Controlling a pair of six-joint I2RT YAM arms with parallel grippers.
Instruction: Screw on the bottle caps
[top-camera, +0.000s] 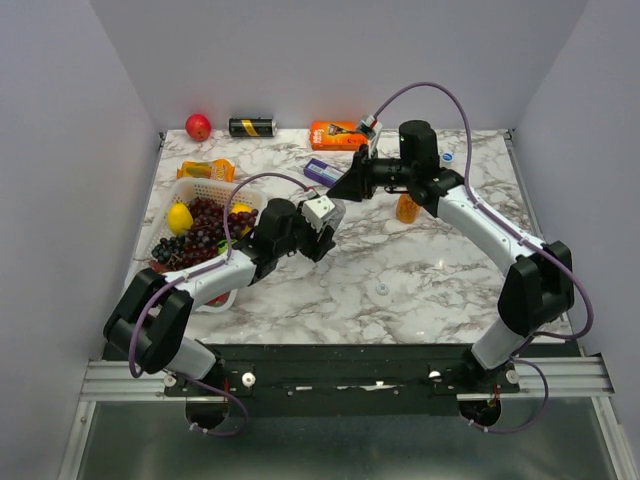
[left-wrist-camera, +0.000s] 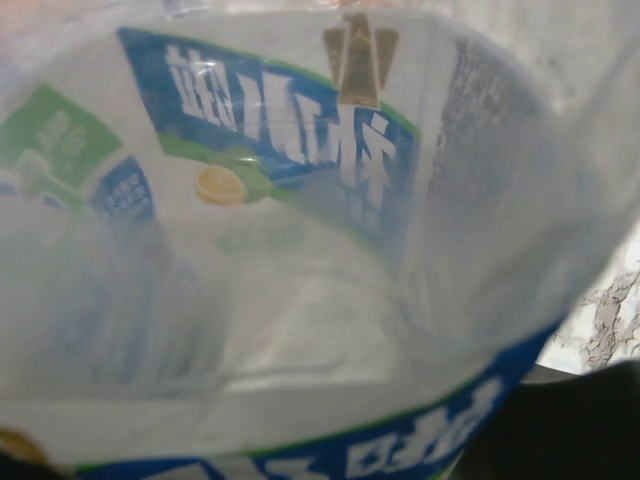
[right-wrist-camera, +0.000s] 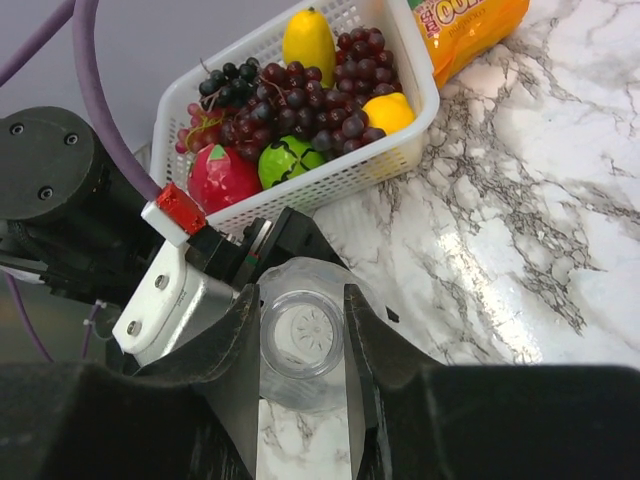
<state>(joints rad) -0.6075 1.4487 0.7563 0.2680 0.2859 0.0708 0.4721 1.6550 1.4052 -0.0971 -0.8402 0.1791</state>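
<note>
Left of the left jaws sat a white lattice basket (right-wrist-camera: 350, 170). It held dark grapes (right-wrist-camera: 300, 95), a yellow lemon (right-wrist-camera: 388, 112), a longer yellow fruit (right-wrist-camera: 308, 40), a red fruit (right-wrist-camera: 222, 178) and a green one (right-wrist-camera: 290, 160).

The left gripper (top-camera: 328, 213) pointed toward the right one. A clear bottle (left-wrist-camera: 300, 250) with a blue and green label band lay so close before its camera that it filled the view. The left jaws were clenched on the bottle.

Right against it came the right gripper (right-wrist-camera: 300, 345). Its two dark fingers (right-wrist-camera: 235, 350) stood narrowly set and pressed on either side of a whitish-clear cap (right-wrist-camera: 300, 325), grasping it. The cap sat directly over the wider clear shoulder of the bottle, between the two grippers and above the marble table (right-wrist-camera: 520, 200).

To the right of the right jaws, well apart from them, an orange bottle (top-camera: 407, 208) stood upright on the table. Farther right and beyond it lay a blue cap (top-camera: 447, 157), touching neither gripper.
</note>
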